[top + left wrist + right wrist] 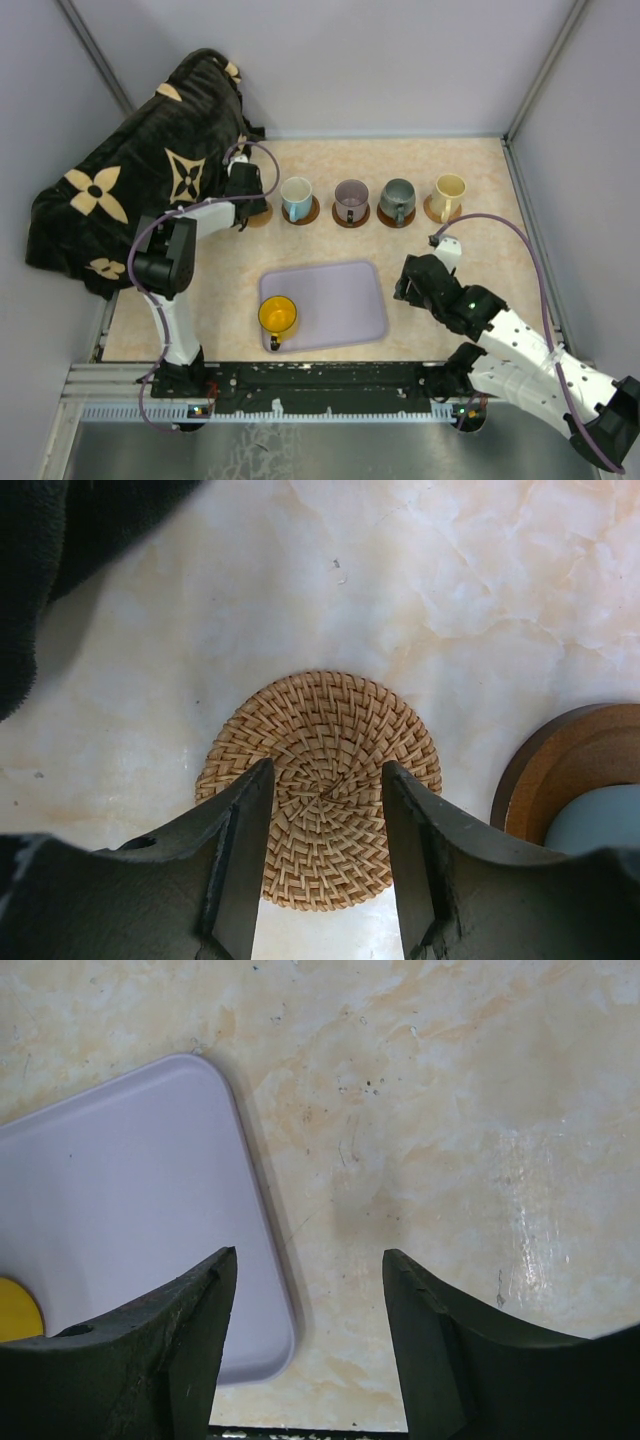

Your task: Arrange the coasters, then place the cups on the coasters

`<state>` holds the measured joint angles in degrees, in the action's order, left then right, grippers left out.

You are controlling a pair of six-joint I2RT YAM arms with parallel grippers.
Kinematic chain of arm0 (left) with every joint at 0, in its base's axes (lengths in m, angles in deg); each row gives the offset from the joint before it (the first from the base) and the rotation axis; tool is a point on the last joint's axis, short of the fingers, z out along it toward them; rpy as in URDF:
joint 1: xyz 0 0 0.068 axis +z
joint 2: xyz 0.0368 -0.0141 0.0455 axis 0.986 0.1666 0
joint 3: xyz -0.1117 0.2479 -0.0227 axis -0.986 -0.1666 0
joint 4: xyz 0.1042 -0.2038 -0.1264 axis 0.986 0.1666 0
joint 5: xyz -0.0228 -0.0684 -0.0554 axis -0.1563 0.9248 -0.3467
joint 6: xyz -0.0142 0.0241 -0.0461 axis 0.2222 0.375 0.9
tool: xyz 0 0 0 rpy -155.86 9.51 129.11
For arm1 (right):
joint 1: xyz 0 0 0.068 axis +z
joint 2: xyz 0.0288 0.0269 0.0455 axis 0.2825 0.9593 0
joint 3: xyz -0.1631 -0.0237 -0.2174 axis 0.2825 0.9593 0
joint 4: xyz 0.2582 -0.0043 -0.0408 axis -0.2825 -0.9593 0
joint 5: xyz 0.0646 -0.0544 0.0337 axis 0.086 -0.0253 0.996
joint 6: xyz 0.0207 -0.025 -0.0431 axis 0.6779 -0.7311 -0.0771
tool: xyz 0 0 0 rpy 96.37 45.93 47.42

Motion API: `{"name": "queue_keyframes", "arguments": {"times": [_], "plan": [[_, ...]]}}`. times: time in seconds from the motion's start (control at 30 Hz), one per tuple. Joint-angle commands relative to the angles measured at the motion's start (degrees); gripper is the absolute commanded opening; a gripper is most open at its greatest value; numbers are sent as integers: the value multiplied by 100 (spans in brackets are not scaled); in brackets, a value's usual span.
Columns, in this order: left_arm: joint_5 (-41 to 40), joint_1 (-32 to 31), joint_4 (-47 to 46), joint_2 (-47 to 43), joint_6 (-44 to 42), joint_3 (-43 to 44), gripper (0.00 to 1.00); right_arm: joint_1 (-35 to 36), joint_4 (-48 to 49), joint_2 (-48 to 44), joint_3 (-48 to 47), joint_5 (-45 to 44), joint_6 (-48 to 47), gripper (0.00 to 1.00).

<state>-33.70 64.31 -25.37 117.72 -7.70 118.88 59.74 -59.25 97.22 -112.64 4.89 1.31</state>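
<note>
Woven tan coaster (320, 710) lay bare on the desk (480, 570) beneath the left pincer (327, 770), jaws apart, black blanket (40, 560) close beside. The yellow cup (277, 316) sat on the lavender tray (345, 295); the right pincer (308, 1255) gaped above that tray's corner.

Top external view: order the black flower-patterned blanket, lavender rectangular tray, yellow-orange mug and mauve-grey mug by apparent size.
1. Black flower-patterned blanket, largest.
2. Lavender rectangular tray.
3. Yellow-orange mug and mauve-grey mug: about alike, so unranked.
</note>
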Motion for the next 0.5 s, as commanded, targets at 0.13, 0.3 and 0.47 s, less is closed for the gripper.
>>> {"name": "queue_keyframes", "arguments": {"times": [0.13, 0.3, 0.47], "plan": [[129, 124, 226, 32, -203, -13, 56, 36, 193, 71, 5, -26, 20, 61], [491, 124, 64, -169, -309, 22, 58, 42, 301, 161, 20, -15, -6, 61], [939, 116, 40, -699, -323, -69, 59, 39, 501, 242, 109, 62, -48, 61]]}}
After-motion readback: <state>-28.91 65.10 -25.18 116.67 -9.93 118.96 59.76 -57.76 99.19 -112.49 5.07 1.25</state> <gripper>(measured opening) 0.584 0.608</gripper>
